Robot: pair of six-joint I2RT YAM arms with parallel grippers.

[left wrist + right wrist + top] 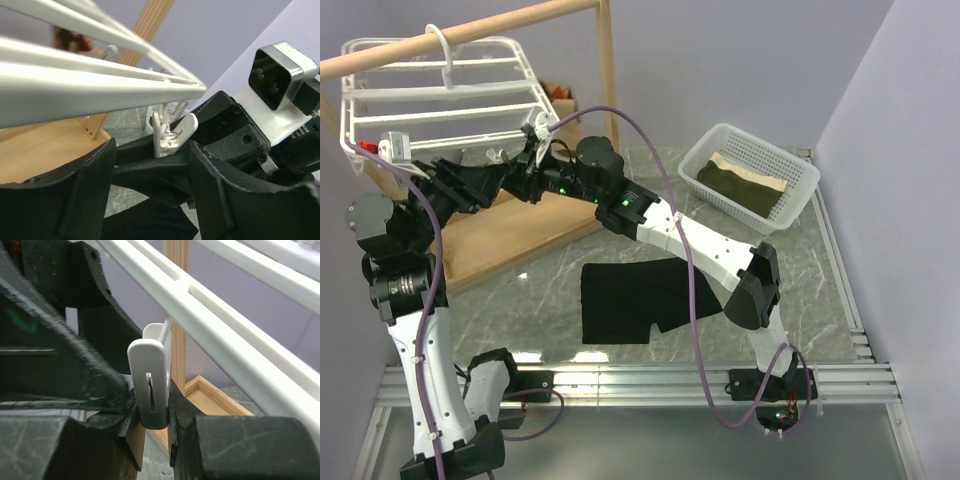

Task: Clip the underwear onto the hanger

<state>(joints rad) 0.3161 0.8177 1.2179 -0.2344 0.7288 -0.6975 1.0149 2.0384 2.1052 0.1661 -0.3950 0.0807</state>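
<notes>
The black underwear (638, 298) lies flat on the marble table, free of both grippers; a corner of it shows low in the left wrist view (150, 222). The white hanger (440, 95) hangs from the wooden pole (470, 35) at the far left. My right gripper (532, 142) is up at the hanger's right corner, shut on a dangling white clip (150, 375) and pinching its lower end (152, 410). My left gripper (506, 176) is just beside it with its jaws wide open and empty (152, 152). The clip (172, 131) and the right gripper's fingers (165, 170) lie between its fingers.
A white mesh basket (798, 192) at the far right holds a folded olive-and-tan cloth (740, 180). A wooden base board (510, 235) and upright post (608, 70) stand under the hanger. A purple cable (695, 300) loops along the right arm.
</notes>
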